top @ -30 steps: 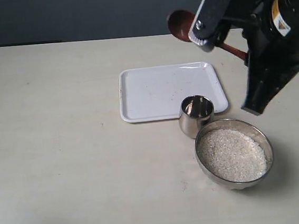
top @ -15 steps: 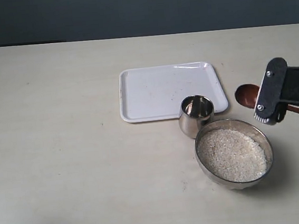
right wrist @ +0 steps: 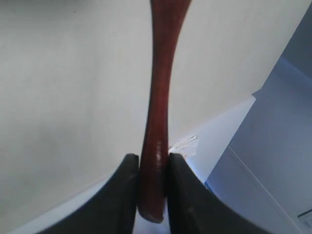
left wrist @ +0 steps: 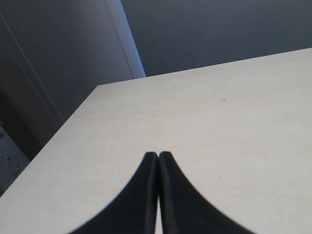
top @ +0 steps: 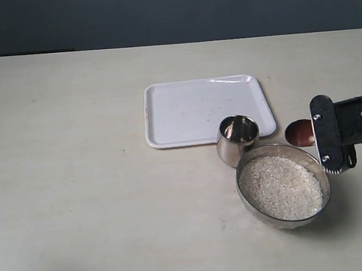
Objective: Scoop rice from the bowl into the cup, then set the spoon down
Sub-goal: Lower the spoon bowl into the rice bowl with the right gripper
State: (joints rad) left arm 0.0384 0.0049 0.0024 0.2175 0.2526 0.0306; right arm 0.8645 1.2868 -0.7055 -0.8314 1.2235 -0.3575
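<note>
Spoon point(top: 300, 133) gripped by its handle in right gripper point(right wrist: 153, 161), jaws tight against the wood — oval head just beside the bowl point(top: 271, 221) of rice point(top: 280, 187), cup point(top: 237, 140) next to the bowl — left gripper point(left wrist: 158, 157) pressed closed, empty, over table point(left wrist: 219, 122).
</note>
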